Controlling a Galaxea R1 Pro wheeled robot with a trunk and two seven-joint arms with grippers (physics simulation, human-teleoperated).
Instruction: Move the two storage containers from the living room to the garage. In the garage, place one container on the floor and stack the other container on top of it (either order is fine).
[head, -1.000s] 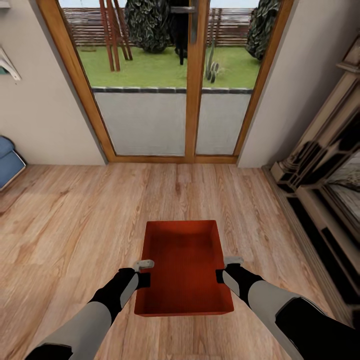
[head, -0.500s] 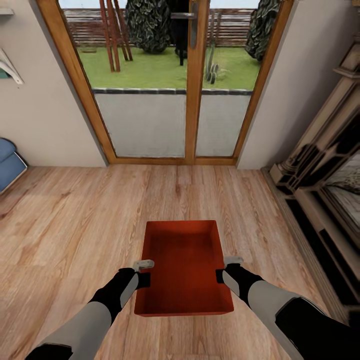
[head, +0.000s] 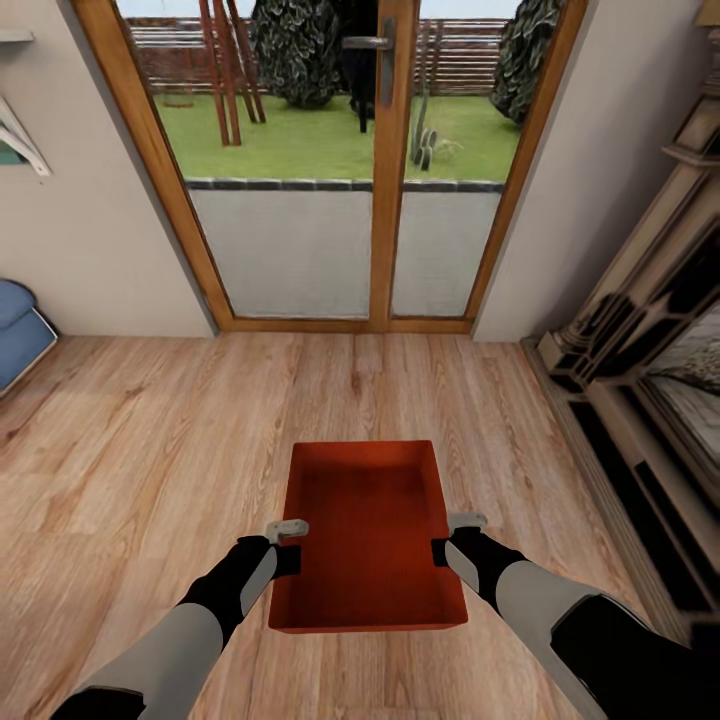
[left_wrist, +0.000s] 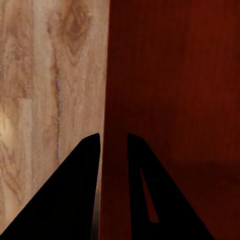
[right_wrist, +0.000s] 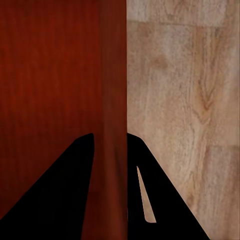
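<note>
One red-orange storage container (head: 367, 535), open-topped and with nothing in it, hangs in front of me above the light wood plank floor of the living room. My left gripper (head: 287, 545) is shut on its left wall and my right gripper (head: 447, 538) is shut on its right wall. In the left wrist view the black fingers (left_wrist: 80, 170) straddle the red wall (left_wrist: 112, 100), one inside and one outside. The right wrist view has the same hold, its fingers (right_wrist: 80, 165) clamping the container wall (right_wrist: 112, 100).
A wood-framed glass double door (head: 350, 170) to a garden stands straight ahead. An ornate fireplace stands along the right wall. A corner of a blue sofa (head: 18, 325) sits at far left. Wood floor (head: 150, 440) lies open on both sides.
The whole view has shifted slightly, so the camera has moved; the door and fireplace sit a little differently. The container and both grippers hold the same pose relative to me.
</note>
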